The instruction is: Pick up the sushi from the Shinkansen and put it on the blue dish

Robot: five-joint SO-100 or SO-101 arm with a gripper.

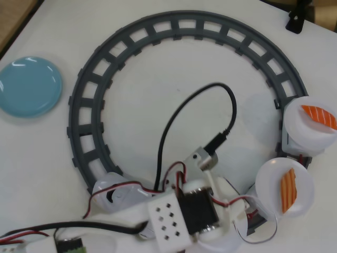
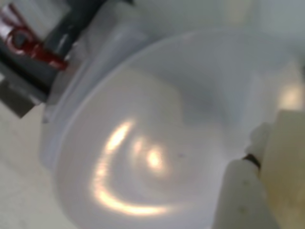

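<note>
While arm (image 1: 181, 213) overhangs Shinkansen (image 1: 115, 191), blue dish (image 1: 29, 87) apart

Beneath me lies a white table (image 1: 174, 113); on it, in the overhead view, the grey circular track (image 1: 87, 113) sweeps from about seven o'clock up over twelve and round to four; the blue dish (image 1: 29, 87) lies flat at ten o'clock, outside the ring and apart from it; a small black object (image 1: 296, 21) stands at the table's one o'clock edge; red and black wires (image 1: 31, 232) trail along my arm at seven o'clock.
</note>
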